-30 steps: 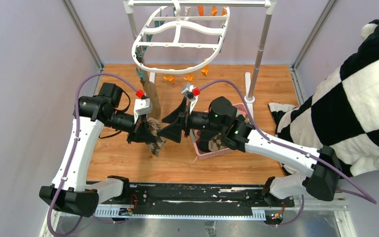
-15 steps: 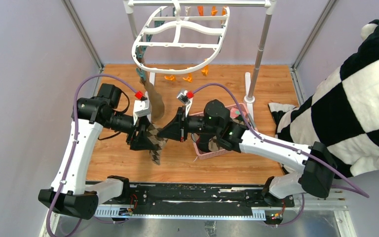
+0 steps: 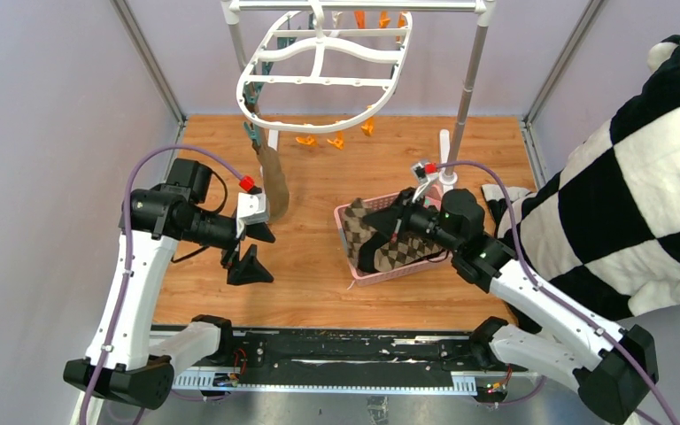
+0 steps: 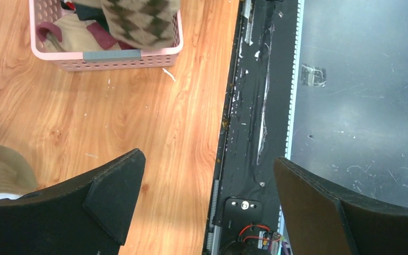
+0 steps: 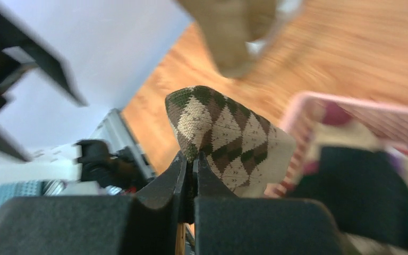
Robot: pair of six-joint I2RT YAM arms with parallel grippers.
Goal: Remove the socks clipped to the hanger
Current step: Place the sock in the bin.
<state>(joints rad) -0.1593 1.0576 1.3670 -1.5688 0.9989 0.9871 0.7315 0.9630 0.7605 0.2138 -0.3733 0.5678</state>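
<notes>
The white hanger (image 3: 323, 75) hangs from the rack at the back. One olive-brown sock (image 3: 274, 181) dangles from a teal clip on its near left rim. My left gripper (image 3: 252, 250) sits just below and left of that sock, open and empty; the wrist view shows the left gripper (image 4: 207, 158) with bare floor between its jaws and the olive-brown sock (image 4: 0, 164) at the left edge. My right gripper (image 3: 398, 220) is shut on a brown argyle sock (image 3: 367, 232) over the pink basket (image 3: 343, 212). In the right wrist view the argyle sock (image 5: 228, 133) sticks out of the pinched right gripper (image 5: 193, 159).
The pink basket (image 4: 106, 56) holds several other socks. The grey pole rack (image 3: 469, 80) has a white foot (image 3: 447, 159) beside the basket. A large black-and-white checked plush cloth (image 3: 637, 195) fills the right side. Orange clips (image 3: 336, 137) hang under the hanger. A black rail (image 3: 345, 350) runs along the near edge.
The left gripper opened and let go of the argyle sock. The right gripper shut on it and carried it right, over the basket. The left arm drew back slightly.
</notes>
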